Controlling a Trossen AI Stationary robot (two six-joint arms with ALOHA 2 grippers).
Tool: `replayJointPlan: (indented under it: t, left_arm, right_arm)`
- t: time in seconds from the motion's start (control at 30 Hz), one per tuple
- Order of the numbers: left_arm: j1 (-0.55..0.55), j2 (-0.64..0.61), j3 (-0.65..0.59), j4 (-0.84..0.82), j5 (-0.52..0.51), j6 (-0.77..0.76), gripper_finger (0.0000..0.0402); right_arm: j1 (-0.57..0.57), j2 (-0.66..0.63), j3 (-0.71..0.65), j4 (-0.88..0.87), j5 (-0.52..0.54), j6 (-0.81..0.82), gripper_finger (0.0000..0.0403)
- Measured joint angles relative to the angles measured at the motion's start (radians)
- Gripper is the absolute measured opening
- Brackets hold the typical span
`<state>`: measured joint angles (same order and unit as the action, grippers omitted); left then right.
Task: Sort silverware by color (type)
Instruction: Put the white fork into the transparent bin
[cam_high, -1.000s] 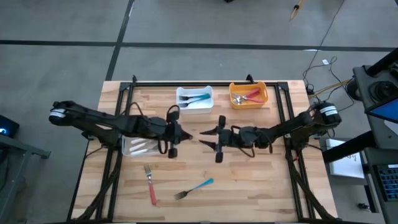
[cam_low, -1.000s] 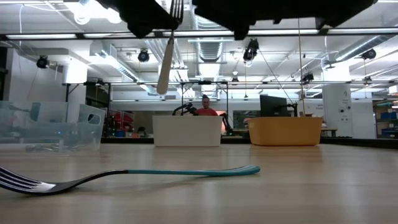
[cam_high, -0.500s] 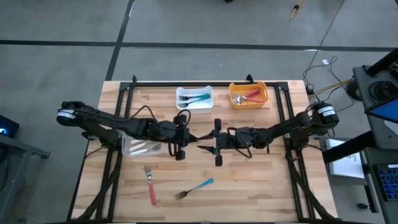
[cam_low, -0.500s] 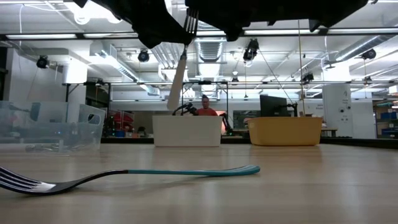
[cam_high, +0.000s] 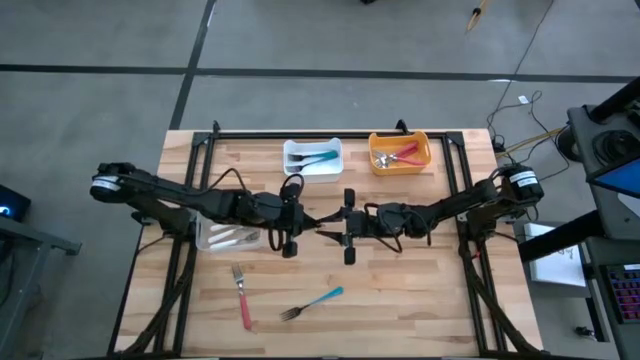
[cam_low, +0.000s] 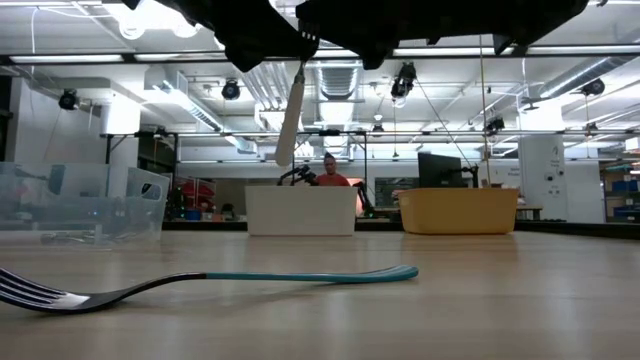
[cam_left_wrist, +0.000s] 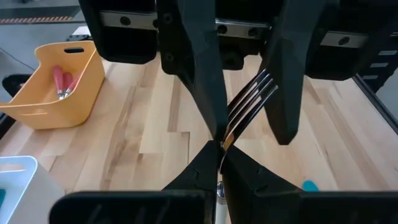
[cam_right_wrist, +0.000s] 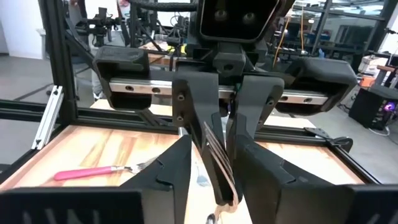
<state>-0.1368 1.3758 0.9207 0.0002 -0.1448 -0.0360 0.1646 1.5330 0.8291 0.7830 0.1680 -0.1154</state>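
Silverware handover at mid-table: the white fork (cam_left_wrist: 249, 102) hangs above the wood with the left gripper (cam_high: 290, 222) clamped on its neck, and the right gripper (cam_high: 344, 226), half open, has closed in around the tines, probably not yet gripping

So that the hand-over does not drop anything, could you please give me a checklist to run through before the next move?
1. Left claw grips the white-handled fork: ok, shut just below the prongs.
2. Right claw placed for the hand-over: ok, open, one finger on each side of the prongs.
3. Fork off the table: ok, the handle hangs well above it.
4. Clear bin for white handles within reach: ok, beside the left arm.
5. Which claw should keep the fork: cannot tell.
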Motion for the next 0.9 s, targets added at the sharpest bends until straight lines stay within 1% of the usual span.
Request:
replayJointPlan:
  t: [0.1, 0.23, 0.27, 0.47, 0.57, 0.7, 0.9]
  left_arm:
    - [0.000, 0.000, 0.000, 0.000, 0.000, 0.001, 0.0000]
    - [0.000, 0.000, 0.000, 0.000, 0.005, 0.002, 0.0000]
    - [0.000, 0.000, 0.000, 0.000, 0.006, 0.000, 0.0001]
    - [0.000, 0.000, 0.000, 0.003, 0.005, 0.000, 0.0002]
    - [0.000, 0.000, 0.000, 0.005, 0.003, 0.004, 0.0011]
    - [0.000, -0.003, 0.000, 0.004, -0.022, 0.004, 0.0038]
    - [0.002, -0.004, 0.000, -0.001, -0.035, 0.020, 0.0097]
  right_arm:
    - [0.000, 0.000, 0.000, -0.001, 0.000, 0.000, 0.0087]
    - [0.000, 0.000, 0.000, 0.006, 0.007, -0.006, 0.0023]
    - [-0.001, 0.000, 0.000, 0.008, 0.008, -0.008, 0.0018]
    - [0.000, -0.004, 0.000, 0.009, 0.027, -0.023, 0.0010]
    - [0.000, -0.009, 0.000, 0.007, 0.030, -0.019, 0.0009]
    - [0.000, -0.011, 0.000, 0.007, 0.034, -0.012, 0.0008]
    - [0.000, -0.012, -0.002, 0.000, 0.042, -0.012, 0.0008]
